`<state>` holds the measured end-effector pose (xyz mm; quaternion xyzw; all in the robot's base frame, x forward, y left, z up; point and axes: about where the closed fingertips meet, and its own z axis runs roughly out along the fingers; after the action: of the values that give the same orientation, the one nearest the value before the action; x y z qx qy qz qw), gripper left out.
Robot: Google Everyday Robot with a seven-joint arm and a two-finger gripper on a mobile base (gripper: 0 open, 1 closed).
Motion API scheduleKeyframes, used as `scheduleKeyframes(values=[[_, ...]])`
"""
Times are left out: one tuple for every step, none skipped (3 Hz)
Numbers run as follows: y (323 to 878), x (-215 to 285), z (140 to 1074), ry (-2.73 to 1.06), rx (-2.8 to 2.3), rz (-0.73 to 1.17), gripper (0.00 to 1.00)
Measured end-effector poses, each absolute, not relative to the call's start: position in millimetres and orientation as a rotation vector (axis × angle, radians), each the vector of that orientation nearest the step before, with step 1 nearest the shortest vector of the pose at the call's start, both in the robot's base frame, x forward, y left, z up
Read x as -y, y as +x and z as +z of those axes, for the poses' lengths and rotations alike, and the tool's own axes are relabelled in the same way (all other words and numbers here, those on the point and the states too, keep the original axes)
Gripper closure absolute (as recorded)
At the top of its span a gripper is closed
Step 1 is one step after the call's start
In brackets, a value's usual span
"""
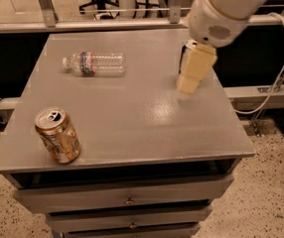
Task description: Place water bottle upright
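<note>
The approach is judged to be the step in hand. The water bottle (95, 63) is seen lying on its side toward 10 o'clock on the grey table (132, 128). The gripper (187, 83) is hung over the 2 o'clock part, well apart from the bottle; whether it is open cannot be told. A reach toward 9 o'clock, then a grasp, is called for. A gold can (57, 135) is stood at 8 o'clock. Drawers (127, 200) are fitted below, over speckled floor (261, 202).

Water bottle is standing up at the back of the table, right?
No. The camera view shows the water bottle lying on its side at the back of the table. The pincer hangs over the table's right side, away from the bottle.
</note>
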<state>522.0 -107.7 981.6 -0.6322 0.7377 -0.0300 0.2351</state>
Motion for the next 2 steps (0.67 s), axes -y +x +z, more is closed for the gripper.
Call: scheduleKeyframes(values=[[552.9, 57.4, 986.6, -1.717, -1.953, -0.042, 0.00], [552.9, 57.4, 986.7, -1.717, -1.953, -0.042, 0.00]])
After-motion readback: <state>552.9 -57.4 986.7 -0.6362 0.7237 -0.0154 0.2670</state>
